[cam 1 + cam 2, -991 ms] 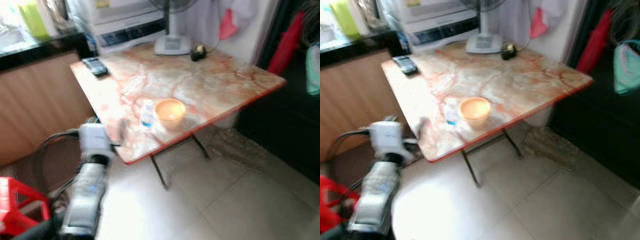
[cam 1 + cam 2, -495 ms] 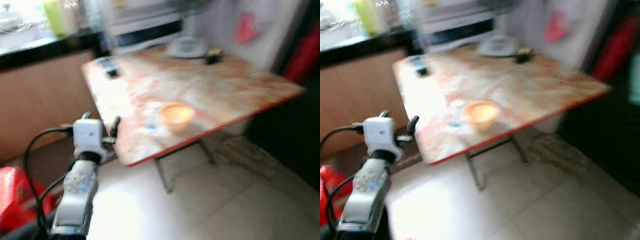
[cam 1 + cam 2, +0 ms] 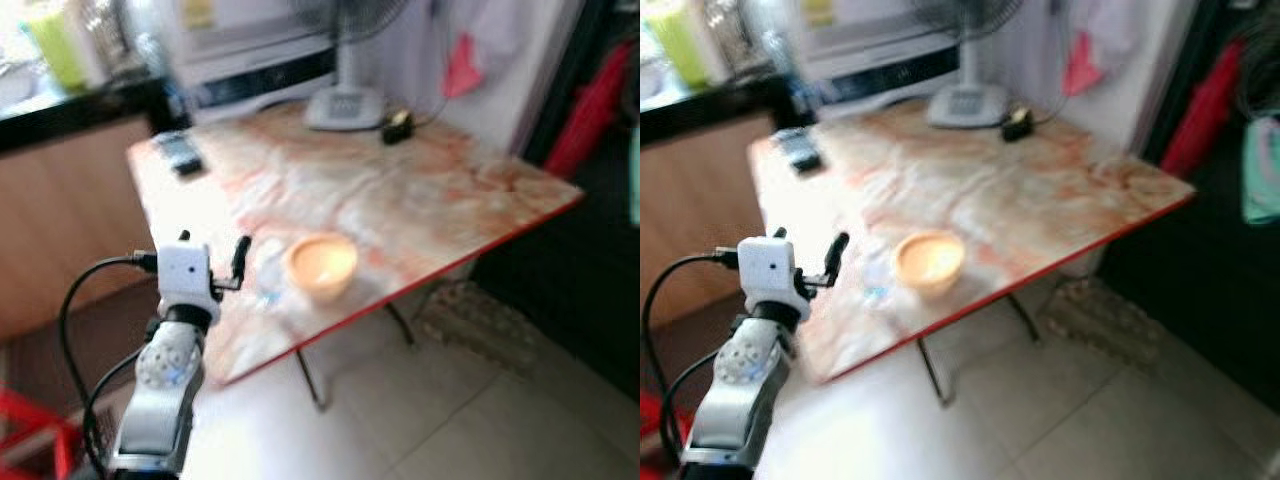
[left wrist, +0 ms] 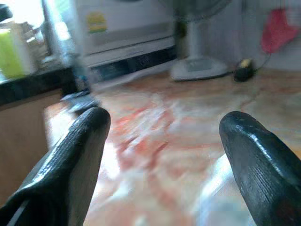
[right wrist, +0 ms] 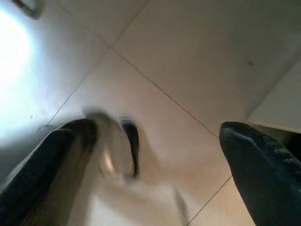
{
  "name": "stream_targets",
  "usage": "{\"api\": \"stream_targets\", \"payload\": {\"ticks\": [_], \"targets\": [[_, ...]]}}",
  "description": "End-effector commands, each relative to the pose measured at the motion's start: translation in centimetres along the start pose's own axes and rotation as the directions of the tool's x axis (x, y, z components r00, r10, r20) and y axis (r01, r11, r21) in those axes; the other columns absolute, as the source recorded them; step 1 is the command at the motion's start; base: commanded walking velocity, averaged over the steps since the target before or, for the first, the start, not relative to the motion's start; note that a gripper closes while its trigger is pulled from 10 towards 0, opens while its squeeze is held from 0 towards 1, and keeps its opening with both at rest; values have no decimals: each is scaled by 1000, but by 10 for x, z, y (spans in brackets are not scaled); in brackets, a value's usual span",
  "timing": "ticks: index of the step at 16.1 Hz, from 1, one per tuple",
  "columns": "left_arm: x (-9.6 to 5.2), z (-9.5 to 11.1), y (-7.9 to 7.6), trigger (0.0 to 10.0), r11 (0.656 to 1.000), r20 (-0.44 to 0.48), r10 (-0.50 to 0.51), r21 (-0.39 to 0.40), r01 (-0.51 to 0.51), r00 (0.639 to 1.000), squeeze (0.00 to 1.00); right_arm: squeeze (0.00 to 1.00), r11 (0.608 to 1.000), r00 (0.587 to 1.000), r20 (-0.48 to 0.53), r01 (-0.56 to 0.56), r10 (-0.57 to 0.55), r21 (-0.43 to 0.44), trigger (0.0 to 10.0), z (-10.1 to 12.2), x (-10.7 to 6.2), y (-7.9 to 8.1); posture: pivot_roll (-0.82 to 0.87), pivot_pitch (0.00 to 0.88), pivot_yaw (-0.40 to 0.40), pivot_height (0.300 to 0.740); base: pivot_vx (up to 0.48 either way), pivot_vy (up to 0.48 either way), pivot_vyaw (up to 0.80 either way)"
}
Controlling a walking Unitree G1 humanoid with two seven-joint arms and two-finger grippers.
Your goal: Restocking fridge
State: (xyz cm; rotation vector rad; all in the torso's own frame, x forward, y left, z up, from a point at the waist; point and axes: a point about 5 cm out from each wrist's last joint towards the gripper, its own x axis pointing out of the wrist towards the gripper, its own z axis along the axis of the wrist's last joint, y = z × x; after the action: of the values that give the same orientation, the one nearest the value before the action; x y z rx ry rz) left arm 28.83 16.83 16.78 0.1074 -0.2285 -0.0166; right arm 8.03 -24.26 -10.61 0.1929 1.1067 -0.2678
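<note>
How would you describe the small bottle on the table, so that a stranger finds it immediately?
Look at the marble-patterned folding table with the red edge. Near its front edge stands an orange bowl, and the small clear bottle is just beside it, on the side of the left gripper. It is pale and see-through with a blue label, unlike the round orange bowl.

Glossy marbled table top (image 3: 400, 190), pale smooth floor tiles (image 3: 480, 420), wood-look cabinet front (image 3: 60, 200).
</note>
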Motion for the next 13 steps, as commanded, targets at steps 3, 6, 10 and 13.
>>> {"api": "stream_targets", "payload": {"ticks": [3, 6, 10, 13], "targets": [[2, 6, -5, 10000, 1000, 15, -11, -2, 12, 1000, 0, 0, 1000, 1000, -14, 18, -18, 6, 10000, -5, -3, -8, -1, 0, 21, 740, 333, 0, 0], [3, 16, -5, 10000, 1000, 50, -14, 11, 13, 999, 0, 0, 1000, 1000, -12, 20, -20, 7, 10000, -4, -2, -8, 12, 0, 15, 740, 214, 0, 0], [-5, 26, -12, 10000, 996, 76, -50, 72, 45, 996, 0, 0, 1000, 1000, -15, 19, -19, 6, 10000, -4, -2, -8, 31, 0, 11, 740, 0, 0, 0], [-11, 38, -17, 10000, 990, 97, -87, 115, 76, 991, 0, 0, 1000, 1000, -20, 17, -17, 1, 10000, -6, -3, -8, 49, 0, 9, 740, 0, 0, 0]]}}
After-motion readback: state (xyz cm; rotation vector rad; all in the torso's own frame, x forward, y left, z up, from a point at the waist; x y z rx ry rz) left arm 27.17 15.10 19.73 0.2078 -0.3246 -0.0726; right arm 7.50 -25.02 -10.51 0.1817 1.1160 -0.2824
